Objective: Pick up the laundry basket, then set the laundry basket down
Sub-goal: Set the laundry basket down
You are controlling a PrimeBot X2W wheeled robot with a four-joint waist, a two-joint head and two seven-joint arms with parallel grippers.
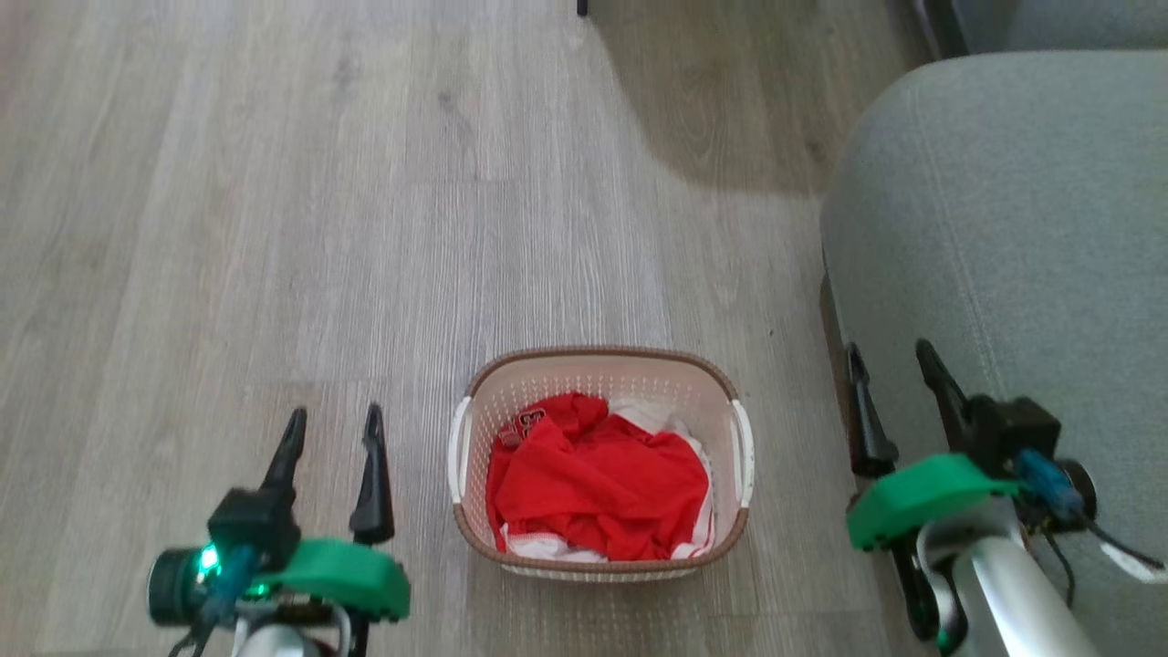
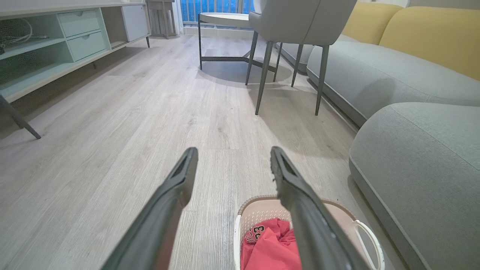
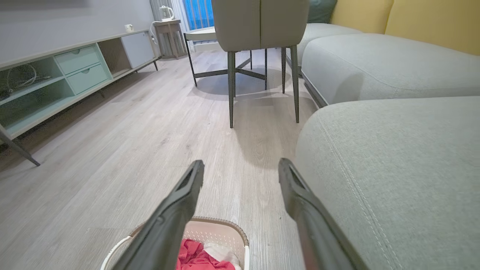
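Note:
The laundry basket (image 1: 602, 365) stands on the wooden floor between my two arms, cream-white with perforated walls, a brown rim and white side handles. Red and white clothes (image 1: 598, 474) fill it. My left gripper (image 1: 333, 420) hangs open to the basket's left, apart from it, with nothing between its fingers. To the basket's right, my right gripper (image 1: 890, 356) is open too, over the edge of the grey sofa. The basket (image 2: 258, 212) lies low right beneath the open left gripper (image 2: 232, 153) in the left wrist view. In the right wrist view the basket (image 3: 221, 230) lies low left under my open right gripper (image 3: 240, 165).
A grey sofa (image 1: 1004, 210) rises close on the right. Ahead stand a grey chair (image 2: 292, 22) on thin metal legs and a round table (image 2: 221, 17). A pale green cabinet (image 2: 56, 41) with drawers runs along the left wall. Bare wooden floor (image 1: 319, 228) stretches ahead and left.

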